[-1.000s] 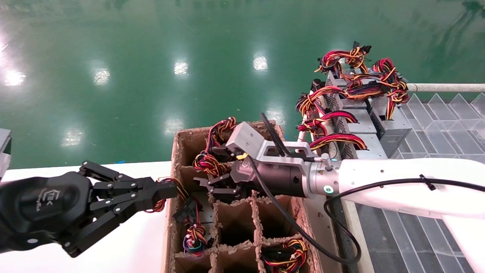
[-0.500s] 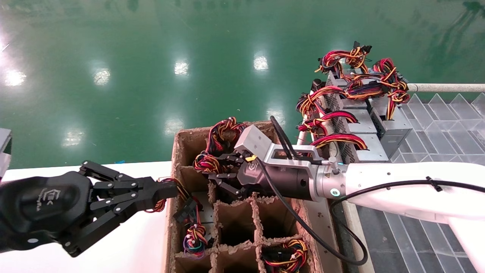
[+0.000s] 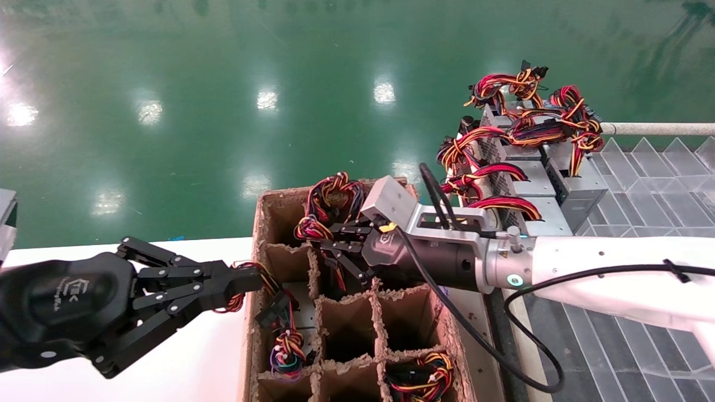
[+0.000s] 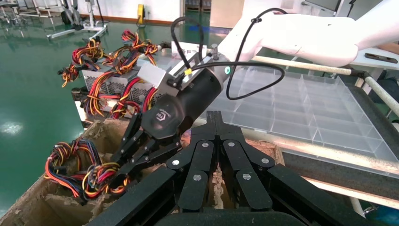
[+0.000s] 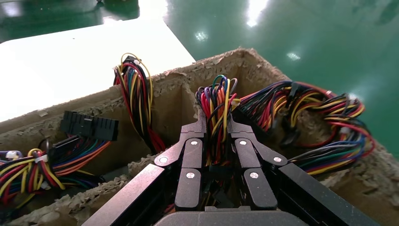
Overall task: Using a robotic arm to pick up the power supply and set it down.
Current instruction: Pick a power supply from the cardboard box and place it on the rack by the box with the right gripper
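A divided cardboard box (image 3: 277, 200) stands in front of me. My right gripper (image 3: 330, 248) (image 5: 215, 123) is over a far cell and is closing on the coloured wire bundle (image 5: 217, 101) of a power supply. That supply's metal body is hidden inside the cell. Another supply's bundle (image 3: 327, 198) loops up by the far wall. My left gripper (image 3: 248, 279) (image 4: 211, 117) is shut, its tips in the air above the box's left wall and loose wires.
Several silver power supplies (image 3: 536, 190) with wire bundles are stacked on a rack at the right, next to a clear plastic divider tray (image 3: 642, 184). More wire bundles (image 3: 287, 349) fill near cells. A white table (image 3: 167, 357) lies left of the box.
My right gripper is closing on the wire bundle and has moved only a little. The left gripper has not moved.
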